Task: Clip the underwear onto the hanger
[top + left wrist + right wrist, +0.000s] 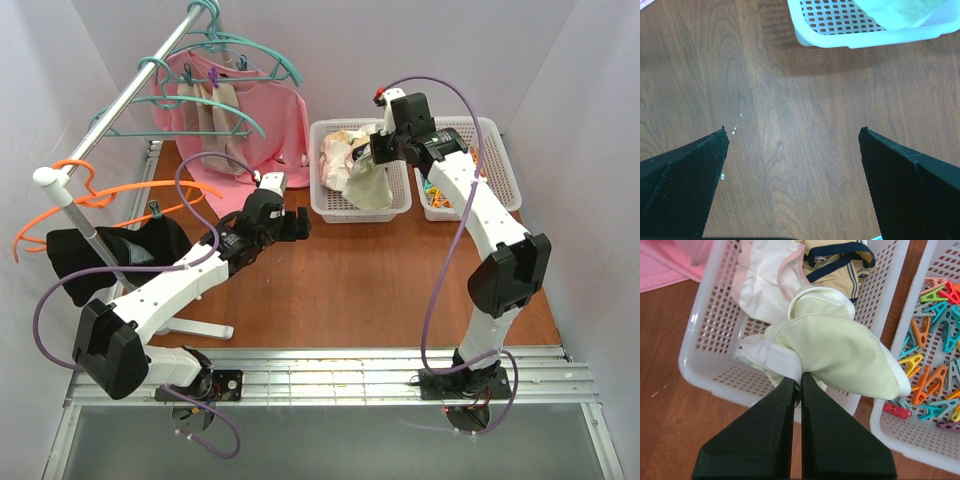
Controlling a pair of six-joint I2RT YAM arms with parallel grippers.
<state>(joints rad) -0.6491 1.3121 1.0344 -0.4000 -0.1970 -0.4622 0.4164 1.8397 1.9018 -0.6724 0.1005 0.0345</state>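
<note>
Right gripper [801, 376] clamps the cream underwear [845, 352] at its waistband [782, 359]. Left gripper [793, 130] is spread, empty. The fabric looks limp and light, so I'd grip the hems.

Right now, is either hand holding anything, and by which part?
The right hand is shut on the underwear, pinching its white edge band. The left hand is open and holds nothing.

- The pinched edge of the underwear [840, 355] is hidden between the closed fingers of the right gripper [800, 379], lower centre of the right wrist view.
- The clip basket [910, 447] is cut off by that view's right edge.
- The laundry basket [865, 39] is cropped at the top edge of the left wrist view.
</note>
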